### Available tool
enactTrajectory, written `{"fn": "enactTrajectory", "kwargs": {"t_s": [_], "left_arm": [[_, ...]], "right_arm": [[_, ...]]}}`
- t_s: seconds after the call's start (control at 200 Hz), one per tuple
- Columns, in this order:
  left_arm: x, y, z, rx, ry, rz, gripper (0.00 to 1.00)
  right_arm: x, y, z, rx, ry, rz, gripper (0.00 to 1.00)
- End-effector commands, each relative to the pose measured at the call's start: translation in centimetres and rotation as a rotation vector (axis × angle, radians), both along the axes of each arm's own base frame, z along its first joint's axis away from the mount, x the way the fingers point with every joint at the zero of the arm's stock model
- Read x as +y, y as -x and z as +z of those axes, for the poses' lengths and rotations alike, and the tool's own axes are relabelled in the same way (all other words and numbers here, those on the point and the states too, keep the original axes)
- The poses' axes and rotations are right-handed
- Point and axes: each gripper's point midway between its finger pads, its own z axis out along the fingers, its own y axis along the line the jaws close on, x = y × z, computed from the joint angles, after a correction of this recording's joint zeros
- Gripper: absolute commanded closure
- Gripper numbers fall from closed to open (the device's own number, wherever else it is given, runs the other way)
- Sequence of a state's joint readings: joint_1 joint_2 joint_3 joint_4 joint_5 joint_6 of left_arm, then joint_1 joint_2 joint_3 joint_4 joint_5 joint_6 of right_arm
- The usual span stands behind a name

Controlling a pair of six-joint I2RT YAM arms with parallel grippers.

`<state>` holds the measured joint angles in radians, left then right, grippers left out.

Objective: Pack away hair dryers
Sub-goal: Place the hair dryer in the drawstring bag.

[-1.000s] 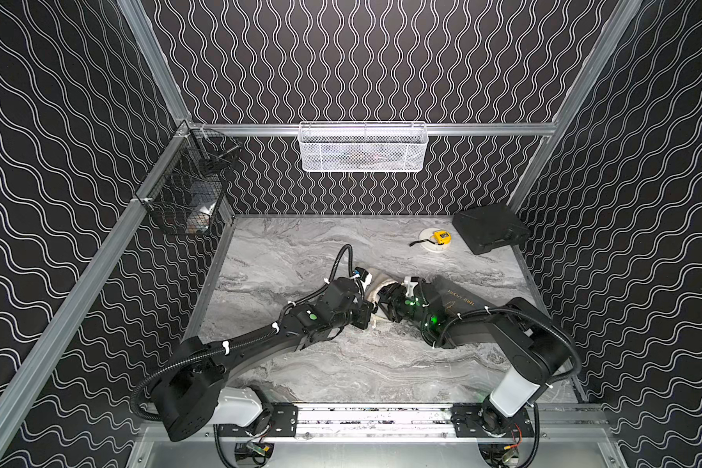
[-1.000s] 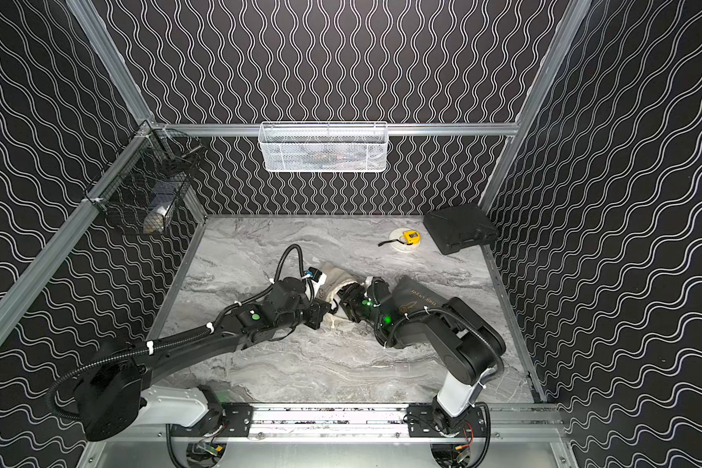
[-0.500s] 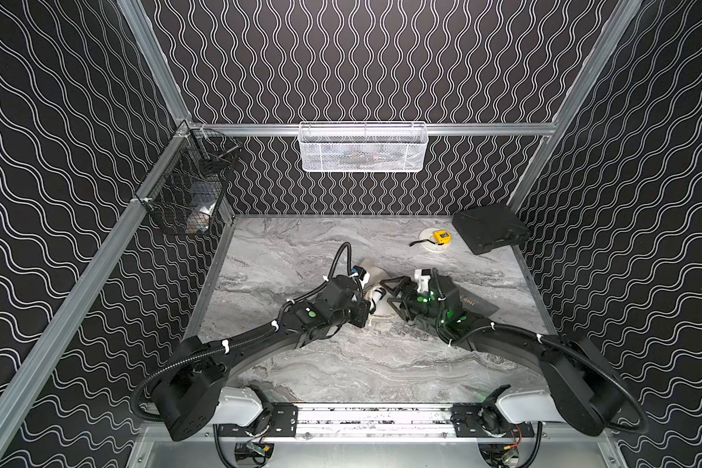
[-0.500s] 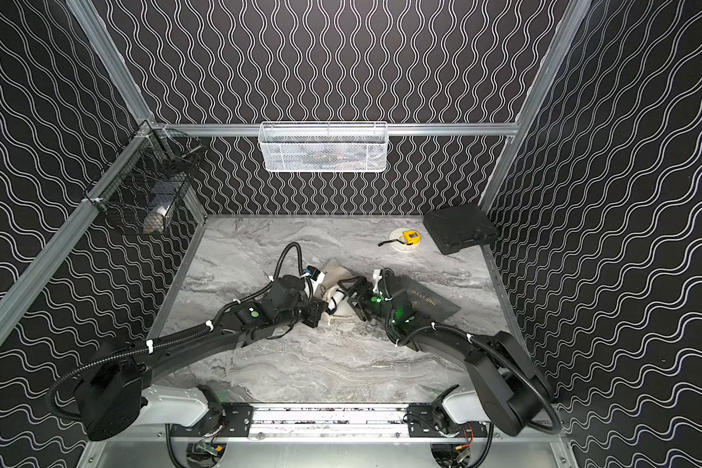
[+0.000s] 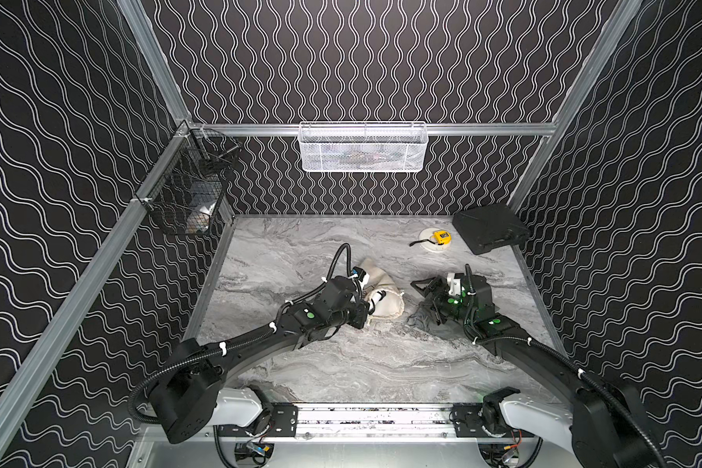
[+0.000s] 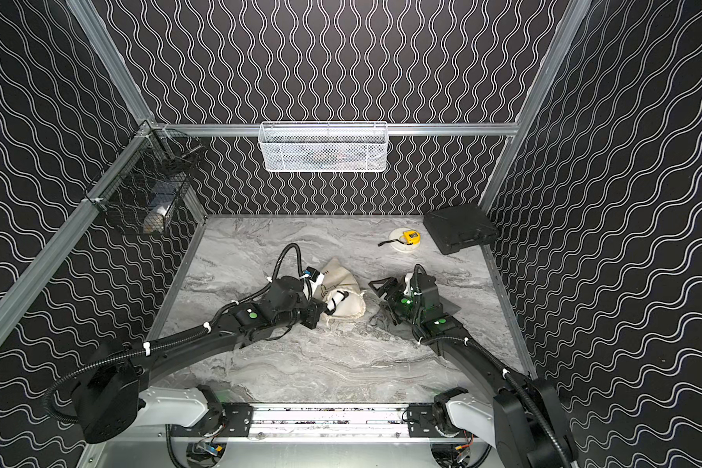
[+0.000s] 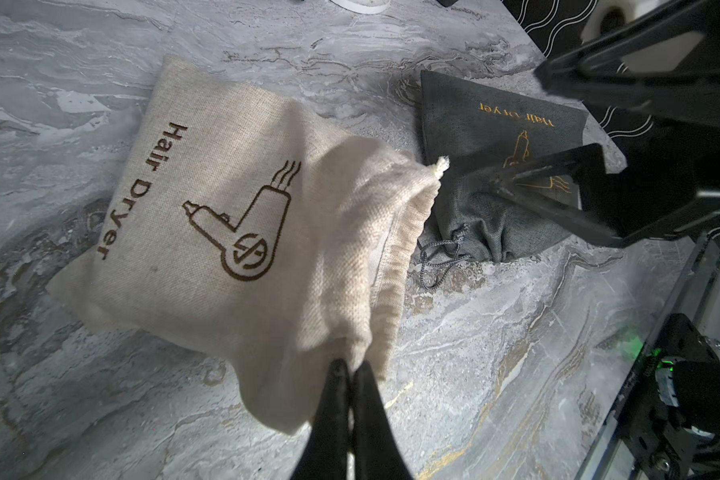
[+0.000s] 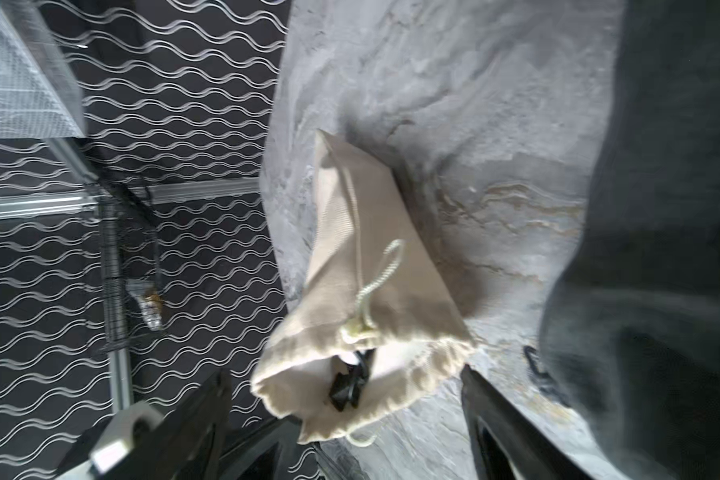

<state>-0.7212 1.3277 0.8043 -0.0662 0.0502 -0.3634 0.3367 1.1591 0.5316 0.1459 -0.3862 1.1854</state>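
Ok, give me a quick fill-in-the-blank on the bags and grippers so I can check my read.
1. The left gripper holds the beige bag by its mouth, fingers ___.
2. The right gripper, near the dark grey bag, has its fingers ___.
3. Both bags are printed "Hair ___".
4. Beside the black case lies a yellow ___.
Missing: shut; open; Dryer; tape measure.

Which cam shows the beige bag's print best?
Left wrist: beige bag is large, left of centre, lettering and dryer drawing legible. In both top views it's small, partly behind the left arm. Right wrist shows only its plain side and mouth, blurred.
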Motion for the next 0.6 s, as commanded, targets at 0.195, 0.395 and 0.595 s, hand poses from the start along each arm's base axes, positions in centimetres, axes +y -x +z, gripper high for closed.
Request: {"fn": "enactTrajectory", "kwargs": {"t_s": [0.195, 0.395, 0.595], "left_arm": [[-0.3, 0.5, 1.1, -0.05, 0.037, -0.047, 1.0], [-0.6, 0.8, 1.1, -0.052, 0.048, -0.074, 1.0], [-0.9, 1.0, 1.0, -0.05, 0.057, -0.086, 1.0]], "right_arm": [[2.0, -0.8, -2.5, 0.082, -0.026, 0.105, 0.19], [1.9, -2.0, -2.7, 0.083, -0.011, 0.082, 0.21], [2.4, -3.1, -3.2, 0.086, -0.014, 0.079, 0.26]]}}
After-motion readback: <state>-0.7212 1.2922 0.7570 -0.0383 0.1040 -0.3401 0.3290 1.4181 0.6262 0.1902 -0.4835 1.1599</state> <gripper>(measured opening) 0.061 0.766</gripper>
